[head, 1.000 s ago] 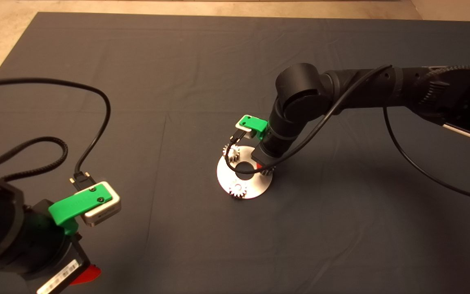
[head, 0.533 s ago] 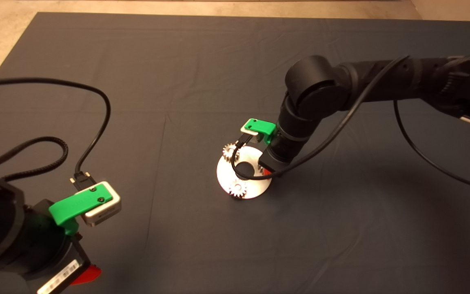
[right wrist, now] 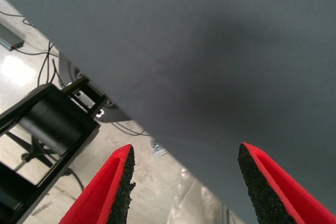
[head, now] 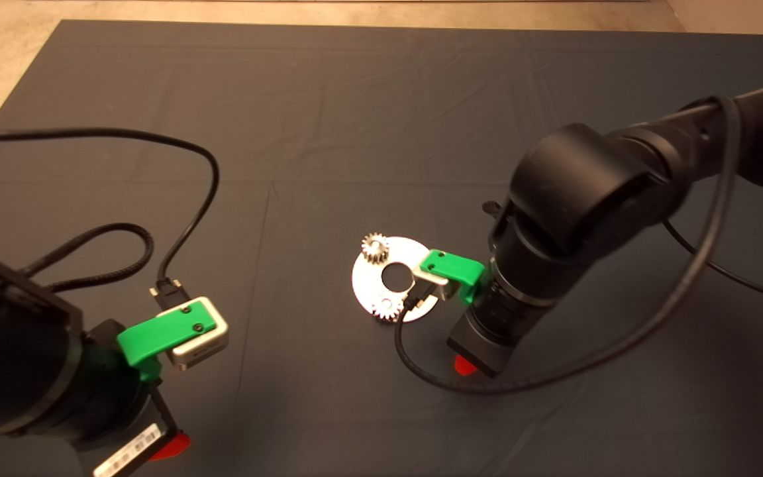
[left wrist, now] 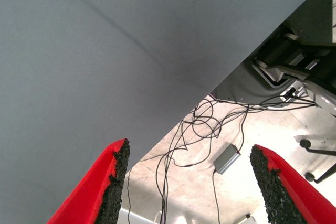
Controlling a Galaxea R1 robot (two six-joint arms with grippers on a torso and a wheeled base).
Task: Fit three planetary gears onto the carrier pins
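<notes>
Dark mat point(head: 355, 106) covers the table; pale floor shows along its far edge. R arm point(head: 593, 199) enters from the picture's right, wrist bent down over the mat just beside the disc on its near-right side. Right gripper point(right wrist: 184, 187): fingers spread wide, nothing between them; wrist view shows only bare mat, the mat edge, and floor w/ cables and a black stand beyond. In head view only a red fingertip shows below the wrist. L arm point(head: 17, 358) sits at lower left, well apart from the disc. Left gripper point(left wrist: 191, 182): fingers also wide apart, empty; wrist view shows mat edge, floor, tangled cables and a small grey box point(left wrist: 227, 159).

Shiny silver disc point(head: 371, 281) w/ large round centre hole lies flat near mat centre; its right rim is partly hidden by the R wrist camera and green bracket point(head: 451, 268). Two planetary gears visible on the disc: far gear point(head: 375, 248) at the far-left rim, near gear point(head: 387, 308) at the near rim. Third gear not seen in head view. Carrier pins themselves too small to make out.
</notes>
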